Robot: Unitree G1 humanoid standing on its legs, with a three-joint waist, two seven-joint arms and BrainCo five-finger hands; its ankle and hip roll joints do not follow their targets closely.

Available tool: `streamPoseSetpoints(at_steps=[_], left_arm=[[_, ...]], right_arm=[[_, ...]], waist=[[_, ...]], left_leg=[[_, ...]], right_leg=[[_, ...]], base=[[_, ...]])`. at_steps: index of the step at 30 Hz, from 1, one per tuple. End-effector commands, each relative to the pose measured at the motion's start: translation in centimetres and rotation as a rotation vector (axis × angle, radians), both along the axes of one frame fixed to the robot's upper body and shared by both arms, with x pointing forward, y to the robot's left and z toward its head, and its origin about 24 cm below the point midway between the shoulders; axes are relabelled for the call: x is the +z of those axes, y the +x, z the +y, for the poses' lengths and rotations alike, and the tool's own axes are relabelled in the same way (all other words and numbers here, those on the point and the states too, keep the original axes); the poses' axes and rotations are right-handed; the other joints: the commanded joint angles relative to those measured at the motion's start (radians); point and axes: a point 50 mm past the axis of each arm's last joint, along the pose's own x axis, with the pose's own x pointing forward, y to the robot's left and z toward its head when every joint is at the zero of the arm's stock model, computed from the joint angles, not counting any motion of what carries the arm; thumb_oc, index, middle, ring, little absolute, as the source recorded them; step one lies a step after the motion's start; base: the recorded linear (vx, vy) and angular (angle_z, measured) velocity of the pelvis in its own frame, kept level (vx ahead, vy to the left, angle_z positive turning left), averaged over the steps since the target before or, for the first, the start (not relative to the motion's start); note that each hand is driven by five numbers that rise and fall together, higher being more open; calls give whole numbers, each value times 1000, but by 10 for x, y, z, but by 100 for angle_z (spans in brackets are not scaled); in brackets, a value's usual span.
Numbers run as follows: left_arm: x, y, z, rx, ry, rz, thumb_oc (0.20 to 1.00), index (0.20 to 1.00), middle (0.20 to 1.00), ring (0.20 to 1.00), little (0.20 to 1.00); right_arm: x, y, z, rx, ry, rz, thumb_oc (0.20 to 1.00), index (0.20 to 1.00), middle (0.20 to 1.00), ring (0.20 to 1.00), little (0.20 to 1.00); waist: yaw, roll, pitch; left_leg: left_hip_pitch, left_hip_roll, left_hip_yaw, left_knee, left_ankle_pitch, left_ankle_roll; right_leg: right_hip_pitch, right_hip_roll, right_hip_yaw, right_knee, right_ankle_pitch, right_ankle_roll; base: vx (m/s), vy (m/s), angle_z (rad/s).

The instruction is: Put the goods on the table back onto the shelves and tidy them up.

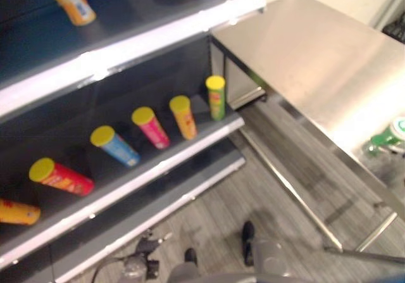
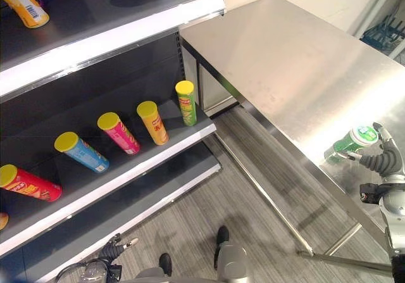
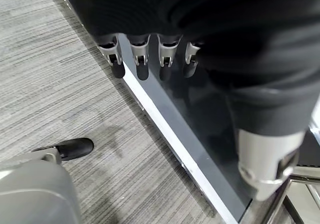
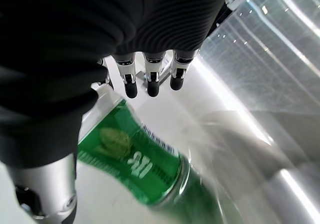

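table (image 2: 285,61) right of shelves (image 2: 126,163); tubes (image 2: 117,133) in a row on middle shelf; bottle (image 2: 354,140) at table's near edge

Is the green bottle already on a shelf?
No, the green bottle lies on the steel table by the right hand, while the shelves hold the tubes and a few tubs.
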Motion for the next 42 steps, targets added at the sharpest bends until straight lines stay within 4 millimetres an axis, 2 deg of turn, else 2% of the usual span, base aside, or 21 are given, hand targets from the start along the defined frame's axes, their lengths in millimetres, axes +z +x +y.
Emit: streamPoseSetpoints(at_steps=[1,2,3,4,6,15,19,20,21,22,25,29,31,35,36,37,38,40,42], left_arm=[[11,11,24,3,78,-43,1000,1000,1000,1000,1000],[10,11,24,3,78,-39,1000,1000,1000,1000,1000],[10,11,24,2,82,-38,1000,1000,1000,1000,1000],[10,11,24,3,82,-38,1000,1000,1000,1000,1000],[11,11,24,0,84,-39,1000,1000,1000,1000,1000],[11,13,27,7,84,-41,1000,1000,1000,1000,1000],[12,13,28,20,83,-44,1000,1000,1000,1000,1000],[12,13,28,25,84,-45,1000,1000,1000,1000,1000],[12,14,29,36,85,-50,1000,1000,1000,1000,1000],[12,14,29,36,85,-50,1000,1000,1000,1000,1000],[13,15,28,43,81,-61,1000,1000,1000,1000,1000],[13,18,26,36,82,-72,1000,1000,1000,1000,1000],[13,18,26,39,84,-70,1000,1000,1000,1000,1000],[11,13,25,38,79,-54,1000,1000,1000,1000,1000],[11,13,25,42,78,-55,1000,1000,1000,1000,1000],[9,7,29,52,82,-39,1000,1000,1000,1000,1000],[9,7,28,57,79,-40,1000,1000,1000,1000,1000],[8,0,33,73,87,-23,1000,1000,1000,1000,1000],[8,-5,36,95,91,-15,1000,1000,1000,1000,1000]], right_arm=[[21,16,4,-18,-44,-121,1000,1000,1000,1000,1000],[22,16,3,-25,-48,-126,1000,1000,1000,1000,1000],[21,18,3,-36,-56,-119,576,576,576,576,576],[21,18,3,-35,-57,-120,526,526,526,526,526],[20,20,3,-34,-56,-110,200,200,200,200,200],[16,28,5,-5,4,-97,200,200,200,200,200],[26,29,9,20,-12,-137,200,200,200,200,200],[34,29,13,44,-22,-172,200,200,200,200,200],[51,29,22,86,-58,-245,200,200,200,200,200],[51,29,22,85,-58,-245,200,200,200,200,200],[85,27,39,157,-118,-400,200,200,200,200,200],[130,23,71,293,-197,-612,200,200,200,200,200],[150,22,93,391,-226,-708,200,200,200,200,200],[179,24,138,621,-212,-847,200,200,200,200,200],[180,25,139,626,-212,-848,200,200,200,200,200],[201,30,169,776,-239,-882,200,200,200,200,200],[202,31,170,782,-240,-883,200,200,200,200,200],[220,38,197,896,-276,-888,200,200,200,200,200],[231,45,213,958,-298,-875,200,200,200,200,200]], waist=[[25,-57,-10],[25,-57,-10],[29,-55,-9],[28,-55,-9],[31,-56,-9],[37,-58,-5],[38,-60,-4],[36,-60,-4],[36,-61,-5],[37,-61,-5],[37,-62,-9],[44,-62,-18],[50,-62,-22],[77,-63,-37],[73,-62,-36],[103,-67,-47],[98,-66,-46],[129,-71,-57],[148,-73,-62]], left_leg=[[21,37,30,11,-27,-57],[22,38,29,11,-27,-57],[20,38,28,10,-25,-57],[21,38,27,9,-25,-57],[18,40,27,9,-24,-57],[17,44,23,8,-20,-62],[19,45,23,9,-20,-62],[19,46,23,9,-21,-62],[20,45,23,10,-23,-61],[21,45,23,10,-23,-61],[22,45,22,13,-27,-61],[24,43,18,17,-32,-60],[25,41,15,20,-35,-60],[27,37,10,24,-38,-60],[28,37,9,24,-38,-60],[30,33,5,25,-40,-60],[30,33,4,26,-40,-60],[30,29,-2,27,-40,-61],[29,25,-11,27,-39,-62]], right_leg=[[82,-59,78,-92,-78,115],[83,-59,76,-92,-79,115],[84,-58,75,-91,-81,114],[84,-58,75,-91,-81,114],[85,-57,72,-90,-82,114],[93,-59,61,-93,-84,112],[95,-60,58,-91,-84,112],[95,-61,57,-90,-85,112],[95,-62,56,-88,-86,113],[95,-62,56,-88,-86,113],[99,-66,55,-85,-89,115],[105,-70,49,-79,-94,116],[110,-73,47,-78,-96,117],[125,-80,38,-83,-96,117],[126,-80,37,-83,-96,117],[141,-86,27,-89,-95,116],[141,-86,26,-89,-95,116],[154,-94,14,-93,-93,115],[164,-100,3,-96,-92,115]], base=[[0,0,0],[0,0,0],[0,0,0],[0,0,0],[0,0,0],[-4,0,1],[-8,7,7],[-8,7,8],[-7,7,6],[0,0,0],[0,0,0],[-3,0,2],[0,0,0],[-6,-4,6],[-5,-8,11],[-4,-6,14],[-10,-4,14],[-5,4,21],[2,0,19]])
